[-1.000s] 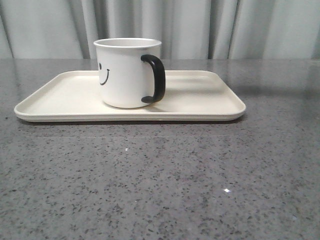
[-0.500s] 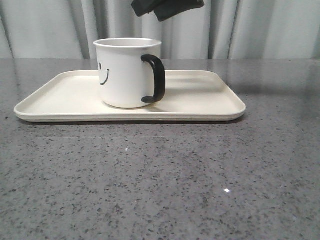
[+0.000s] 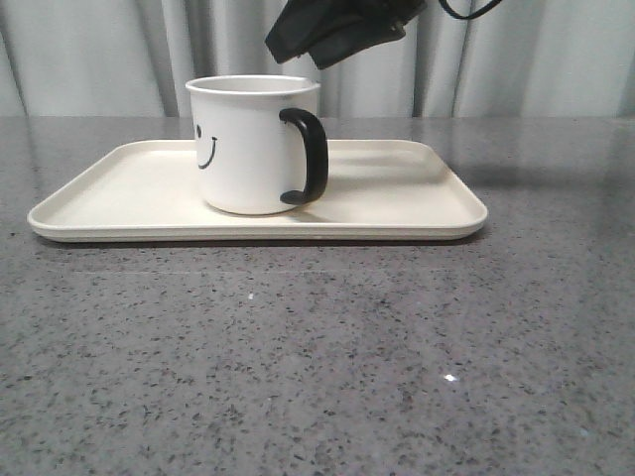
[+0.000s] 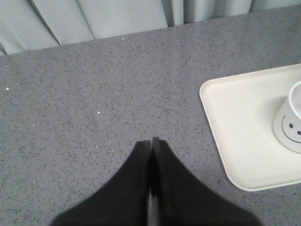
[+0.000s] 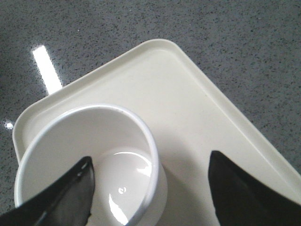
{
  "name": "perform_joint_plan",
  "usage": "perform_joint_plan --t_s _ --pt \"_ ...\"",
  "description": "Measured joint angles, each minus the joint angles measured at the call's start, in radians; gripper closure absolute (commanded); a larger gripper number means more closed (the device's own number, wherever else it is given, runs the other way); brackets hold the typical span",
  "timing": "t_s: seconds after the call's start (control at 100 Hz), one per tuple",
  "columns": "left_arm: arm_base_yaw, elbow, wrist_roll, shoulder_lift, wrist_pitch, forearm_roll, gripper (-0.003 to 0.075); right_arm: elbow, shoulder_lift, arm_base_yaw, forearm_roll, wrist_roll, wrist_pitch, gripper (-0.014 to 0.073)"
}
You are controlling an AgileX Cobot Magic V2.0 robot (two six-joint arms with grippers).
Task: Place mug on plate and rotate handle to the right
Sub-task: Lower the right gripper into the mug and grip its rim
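Right hand (image 5: 150, 181) spread above empty mug (image 3: 254, 144), upright on plate (image 3: 119, 193)

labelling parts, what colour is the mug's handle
Glossy black, against the white mug; the handle shows best in the front view.

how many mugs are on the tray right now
1. The white smiley-face mug stands upright on the left half of the cream tray, its black handle pointing to the right in the front view. No other mug shows in any view.
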Motion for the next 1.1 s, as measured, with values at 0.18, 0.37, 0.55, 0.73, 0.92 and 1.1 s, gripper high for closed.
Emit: perform_joint_plan --t_s 0.18,0.37,0.55,0.73,0.92,1.1 --pt "0.0 0.0 0.0 0.0 0.003 0.0 0.074 0.0 0.018 0.0 -0.002 -0.002 0.006 0.0078" --pt "0.0 0.0 0.0 0.0 0.003 0.0 0.074 0.0 0.029 0.0 -0.004 -0.002 0.008 0.0078" --pt "0.0 0.0 0.0 0.0 0.003 0.0 0.074 0.0 0.03 0.0 -0.004 0.0 0.014 0.0078" --pt "0.0 0.0 0.0 0.0 0.005 0.0 0.0741 0.0 0.031 0.001 -0.004 0.0 0.026 0.0078" --pt "0.0 0.0 0.0 0.0 0.005 0.0 0.074 0.0 0.037 0.001 -0.004 0.0 0.028 0.0078" --pt "0.0 0.0 0.0 0.0 0.005 0.0 0.074 0.0 0.038 0.001 -0.006 0.002 0.032 0.0078"
